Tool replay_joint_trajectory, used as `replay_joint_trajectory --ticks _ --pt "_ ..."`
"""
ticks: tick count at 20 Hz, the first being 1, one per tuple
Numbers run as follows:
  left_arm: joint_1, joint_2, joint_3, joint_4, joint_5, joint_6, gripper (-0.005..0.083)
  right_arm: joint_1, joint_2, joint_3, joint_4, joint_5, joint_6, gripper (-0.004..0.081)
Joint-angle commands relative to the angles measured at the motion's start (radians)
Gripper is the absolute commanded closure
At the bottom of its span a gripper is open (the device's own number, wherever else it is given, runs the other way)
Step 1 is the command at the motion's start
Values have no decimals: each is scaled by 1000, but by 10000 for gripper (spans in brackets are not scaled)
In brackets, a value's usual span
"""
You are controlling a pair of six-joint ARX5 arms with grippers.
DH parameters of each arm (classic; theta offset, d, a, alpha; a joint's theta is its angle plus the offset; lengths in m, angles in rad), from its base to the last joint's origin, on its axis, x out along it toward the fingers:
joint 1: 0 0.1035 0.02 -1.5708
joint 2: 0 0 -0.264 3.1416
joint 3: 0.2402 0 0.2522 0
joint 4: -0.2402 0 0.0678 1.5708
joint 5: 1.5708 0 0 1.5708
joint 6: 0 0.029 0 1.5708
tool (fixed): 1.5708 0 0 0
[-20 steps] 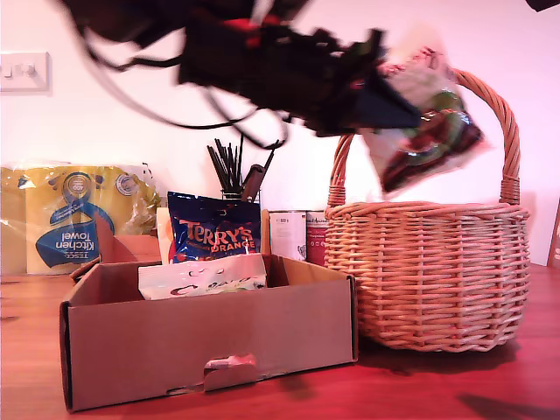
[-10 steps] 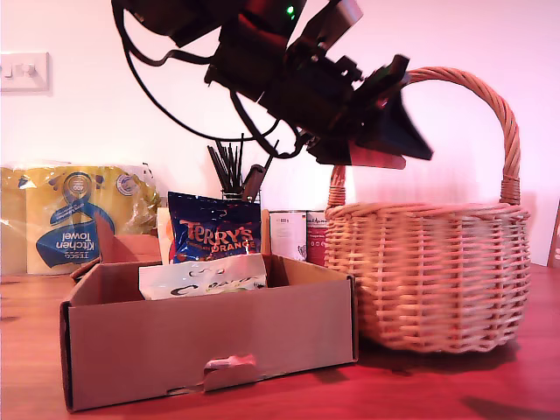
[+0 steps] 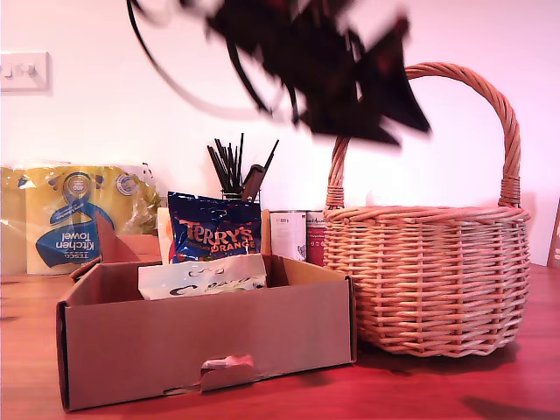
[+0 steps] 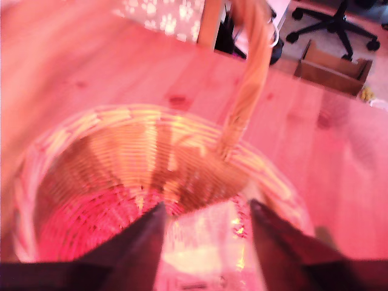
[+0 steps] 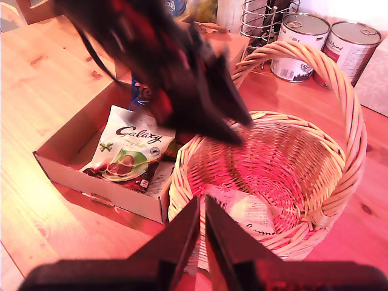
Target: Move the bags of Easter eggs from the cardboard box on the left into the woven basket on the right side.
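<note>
Above the basket: my first gripper (image 3: 385, 96) is seen as a dark blur over the open mouth of the woven basket (image 3: 429, 271), beside its arched handle.
First fingers: spread apart, with nothing held between them; the basket's inside is seen through the gap in the first wrist view (image 4: 206, 209).
Second fingers: my second gripper (image 5: 202, 203) is held high over the basket's near rim, its fingers drawn almost together with only a thin slit between them and nothing pinched.
Basket contents: one pale glossy bag (image 5: 242, 209) is laid flat on the woven bottom.
Cardboard box: it is set just beside the basket, at the exterior view's left (image 3: 210, 350); whether the two touch cannot be told.
Bags in the box: a white Galaxy bag (image 5: 124, 151) is leaned across the middle, and a dark blue Terry's Orange bag (image 3: 214, 229) is stood upright behind it.
Bench: reddish pine boards with dark knots (image 5: 36, 91), by which both box and basket are carried.
Back edge of the bench: a yellow kitchen towel pack (image 3: 74, 214), a wire holder of dark utensils (image 3: 236, 166) and two tins (image 5: 299, 36) are lined along the wall.
Room: a plain pale wall (image 3: 87, 122) with a white switch plate (image 3: 22, 72); beyond the bench's far edge, an office chair's base (image 4: 336, 24) and a small brown carton (image 4: 333, 66) are seen on the floor.
</note>
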Motion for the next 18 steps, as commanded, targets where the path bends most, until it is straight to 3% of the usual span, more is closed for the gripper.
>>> replay_joint_trajectory --ticks 1,4,10,13,18 --pt "9 -68 3 -89 -1 30 792 3 -4 0 1 0 -20 783" --pt "40 -153 -61 -202 -46 76 793 3 -4 0 2 0 -26 783" --pt "171 -397 -445 -42 -49 72 793 3 -4 0 2 0 -30 783" --pt "259 -485 -597 10 -5 61 793 3 -1 0 2 -10 -29 783" --pt "388 -525 -645 -60 2 37 782 3 37 0 1 -38 -29 783"
